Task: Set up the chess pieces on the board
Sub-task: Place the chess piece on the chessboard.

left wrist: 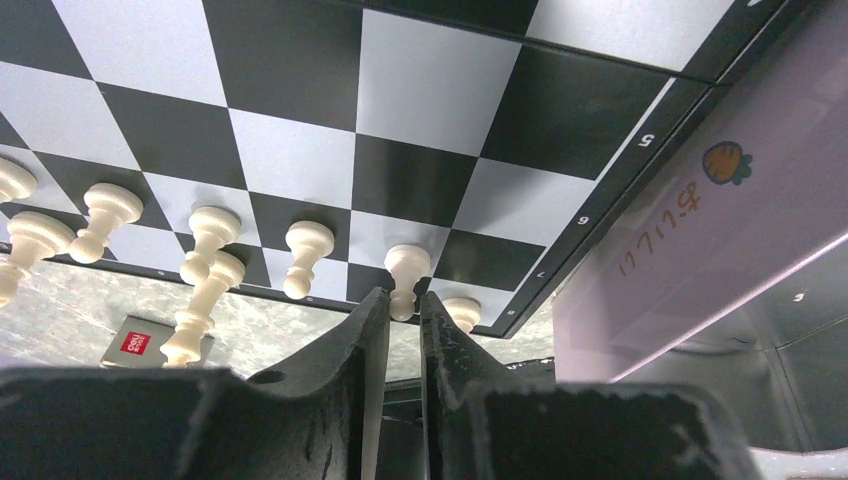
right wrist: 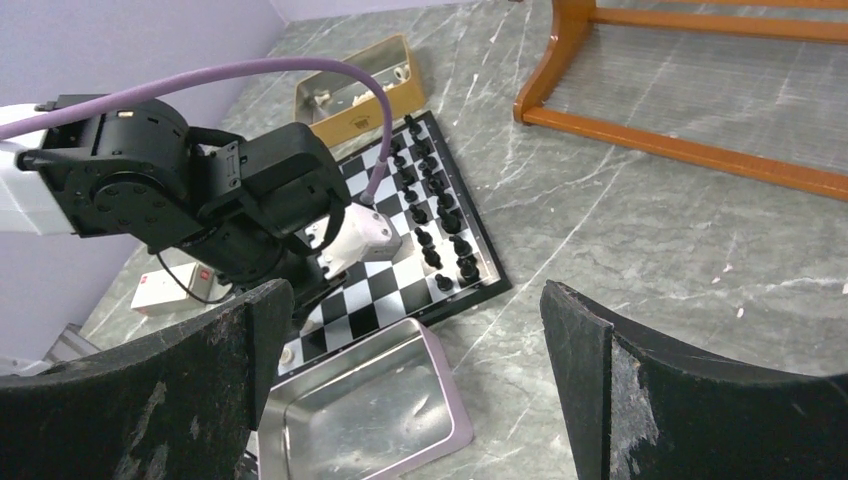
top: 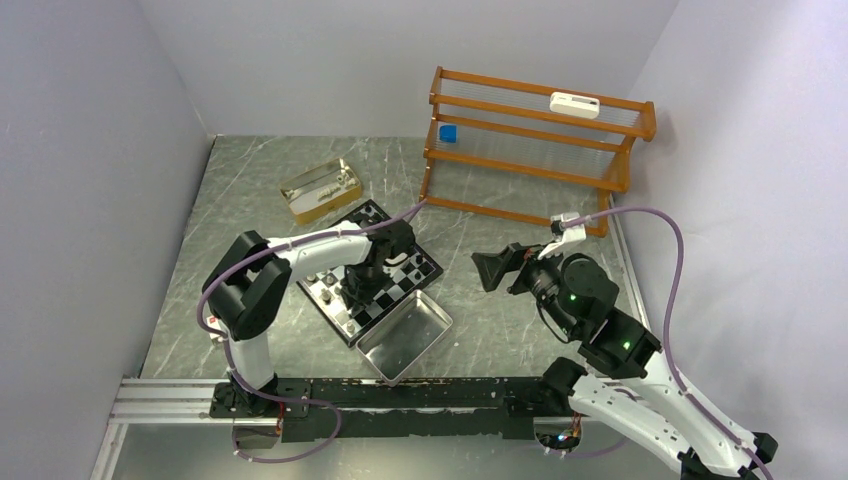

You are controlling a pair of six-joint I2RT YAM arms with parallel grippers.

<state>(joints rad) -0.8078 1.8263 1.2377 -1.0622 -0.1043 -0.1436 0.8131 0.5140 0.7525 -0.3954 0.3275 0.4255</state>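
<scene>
Marbled grey tabletop (top: 500,330); glossy checkered board (left wrist: 300,150), round-headed cream pawns (left wrist: 305,255)

my left pincer (left wrist: 403,298) is nearly closed, a slim gap between its tips, and the head of one cream pawn (left wrist: 406,268) sits right at that gap; i can't tell if they touch. it stands in the second row from the edge of the board (left wrist: 420,90) with other cream pieces (left wrist: 305,250). a metal tray (left wrist: 680,240) with a carrot sticker (left wrist: 727,162) lies just beside the board
</scene>
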